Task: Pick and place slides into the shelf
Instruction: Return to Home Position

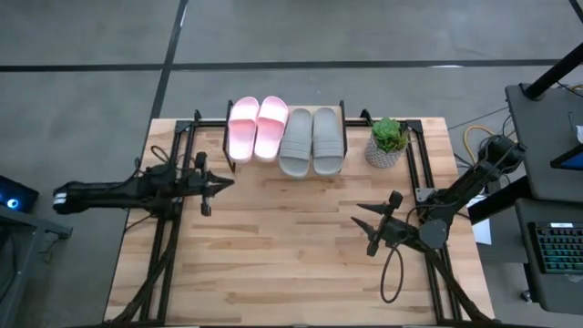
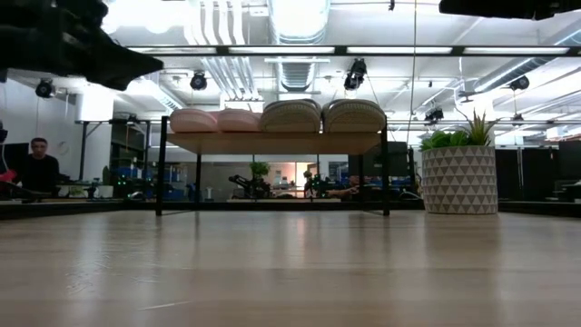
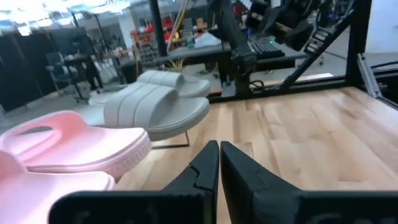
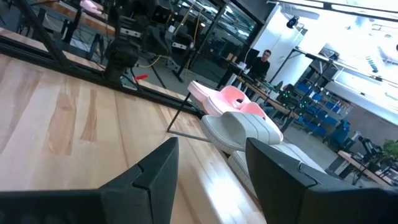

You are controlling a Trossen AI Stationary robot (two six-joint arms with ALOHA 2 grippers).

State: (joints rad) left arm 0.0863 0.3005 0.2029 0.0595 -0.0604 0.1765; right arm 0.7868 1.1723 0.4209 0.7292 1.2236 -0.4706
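All four slides are seen on the shelf (image 2: 272, 143), which is set at the far edge of the worktop (image 1: 291, 264), about its middle. The pink pair (image 1: 258, 128) is placed on the left and the grey pair (image 1: 311, 140) just beside it on the right. No slide is seen on the worktop, so the placing is judged complete; only the drawing back of the arms to rest appears to be left. The left claw (image 3: 219, 149) is held over the left part of the worktop, near the shelf's left end, its fingers pressed together on nothing. The right claw (image 1: 367, 228) is held over the right part, well apart from the shelf, its fingers spread and empty. A potted plant (image 1: 388, 143) is stood just right of the shelf.

From above the plank is almost wholly covered; the grey pair is seen to reach nearer than the pink, but whether it overhangs cannot be told. In the low view only the slides' ends are shown, and a dark arm part is cut off at the upper left corner. A person (image 2: 36, 156) is made out far off in the room
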